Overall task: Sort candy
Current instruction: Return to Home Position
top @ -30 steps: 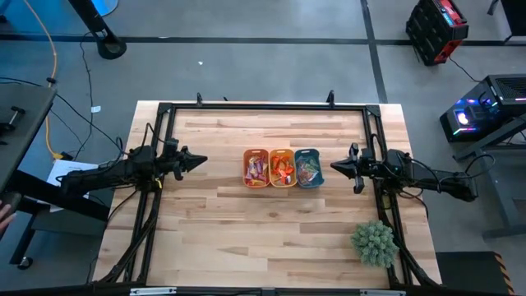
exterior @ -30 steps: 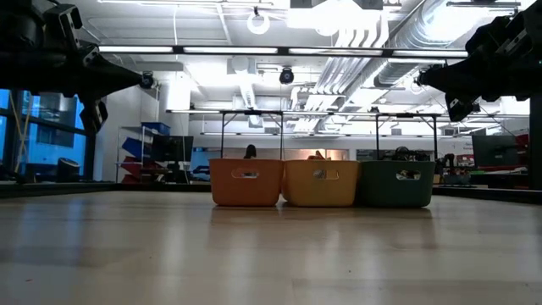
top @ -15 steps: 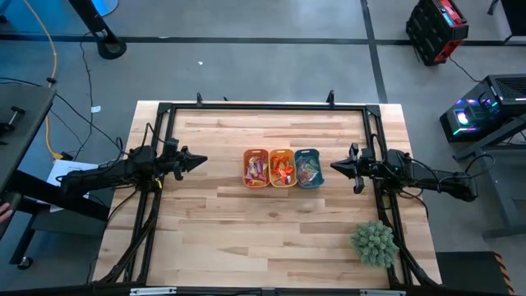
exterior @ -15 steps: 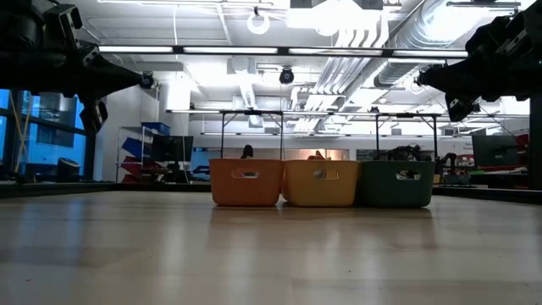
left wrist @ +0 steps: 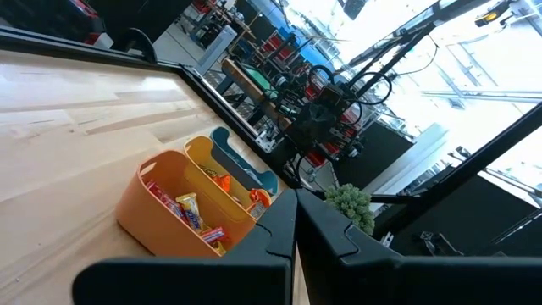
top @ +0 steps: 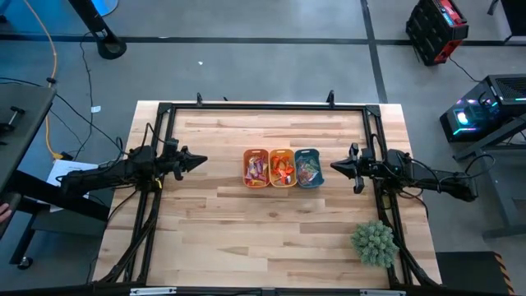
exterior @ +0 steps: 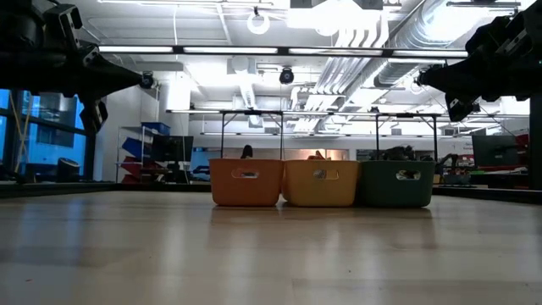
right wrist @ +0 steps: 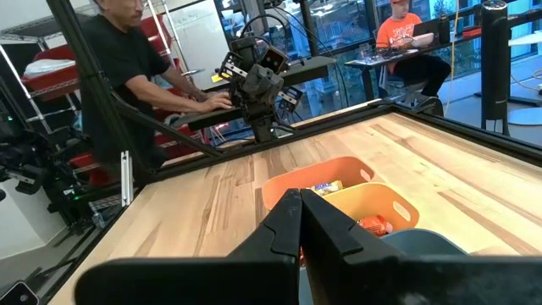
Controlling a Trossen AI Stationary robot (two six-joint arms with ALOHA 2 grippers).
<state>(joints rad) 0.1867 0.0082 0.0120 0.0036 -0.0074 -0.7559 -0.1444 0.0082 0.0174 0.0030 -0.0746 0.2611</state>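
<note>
Candy, tiny bright-wrapped sweets, lies in orange, yellow-orange and blue plastic bins between left tool and right tool. Both are pinched closed, empty and held clear; sorting looks done.

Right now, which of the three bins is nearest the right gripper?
The blue bin, at the row's end facing the right gripper; the orange bin is farthest.
</note>
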